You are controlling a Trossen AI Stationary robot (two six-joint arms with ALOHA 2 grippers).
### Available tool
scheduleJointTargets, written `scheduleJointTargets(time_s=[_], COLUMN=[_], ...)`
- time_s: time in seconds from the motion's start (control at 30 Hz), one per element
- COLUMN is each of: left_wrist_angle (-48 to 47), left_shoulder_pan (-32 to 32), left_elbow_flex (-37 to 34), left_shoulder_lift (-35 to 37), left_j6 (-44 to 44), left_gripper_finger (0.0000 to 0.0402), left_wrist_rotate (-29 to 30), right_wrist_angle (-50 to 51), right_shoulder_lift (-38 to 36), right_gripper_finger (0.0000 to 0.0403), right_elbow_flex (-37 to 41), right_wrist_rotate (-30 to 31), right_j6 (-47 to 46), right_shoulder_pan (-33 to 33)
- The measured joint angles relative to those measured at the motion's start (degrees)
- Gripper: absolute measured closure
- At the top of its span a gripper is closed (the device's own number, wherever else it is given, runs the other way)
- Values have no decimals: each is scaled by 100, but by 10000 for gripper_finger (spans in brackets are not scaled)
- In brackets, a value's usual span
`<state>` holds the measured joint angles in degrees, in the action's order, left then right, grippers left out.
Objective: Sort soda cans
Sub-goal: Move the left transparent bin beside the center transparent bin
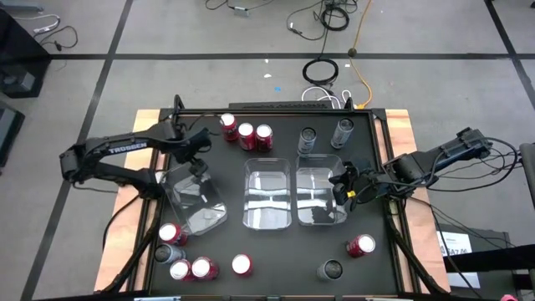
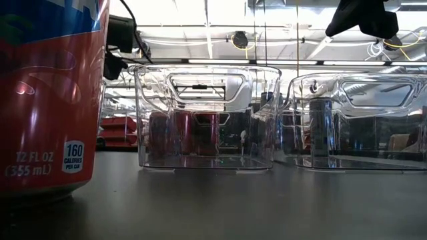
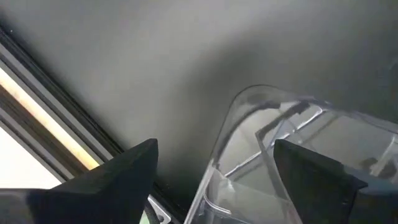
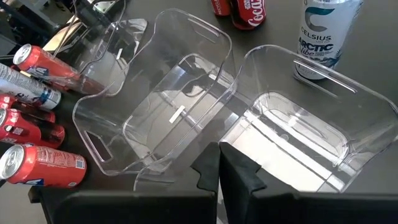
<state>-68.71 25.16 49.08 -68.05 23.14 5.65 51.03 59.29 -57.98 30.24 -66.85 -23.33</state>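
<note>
Three clear bins stand on the dark table: a left one [image 1: 194,201] lying askew, a middle one [image 1: 269,194] and a right one [image 1: 322,194]. Red soda cans [image 1: 246,134] and two silver ones [image 1: 342,131] stand at the far side. More cans [image 1: 184,255] cluster near left, all standing upright. A red can [image 1: 361,245] and a grey can [image 1: 331,269] stand near right. My left gripper [image 1: 197,164] [image 3: 214,171] points down, open, over the left bin's far end wall [image 3: 233,118], one finger to each side. My right gripper [image 1: 343,187] [image 4: 219,171] hovers shut over the right bin.
A red can [image 2: 47,100] stands close at the table's near edge, in front of the middle bin [image 2: 207,113]. Free dark tabletop lies between the bins and the near cans. Cables run on the floor beyond the far edge.
</note>
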Motion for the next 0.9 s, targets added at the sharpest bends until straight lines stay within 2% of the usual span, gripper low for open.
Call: scheduleJointTargets(time_s=[0.4,0.9], left_wrist_angle=[225,221], left_shoulder_pan=[71,71], left_elbow_flex=[4,4], left_shoulder_lift=[-513,-547], left_j6=[-299,-583], left_gripper_finger=[155,334], left_wrist_rotate=[-135,-105], right_wrist_angle=[-4,-6], right_shoulder_lift=[0,0], right_gripper_finger=[399,399], right_elbow_flex=[1,1], right_wrist_rotate=[-7,-7], right_j6=[0,0], right_shoulder_pan=[-1,0])
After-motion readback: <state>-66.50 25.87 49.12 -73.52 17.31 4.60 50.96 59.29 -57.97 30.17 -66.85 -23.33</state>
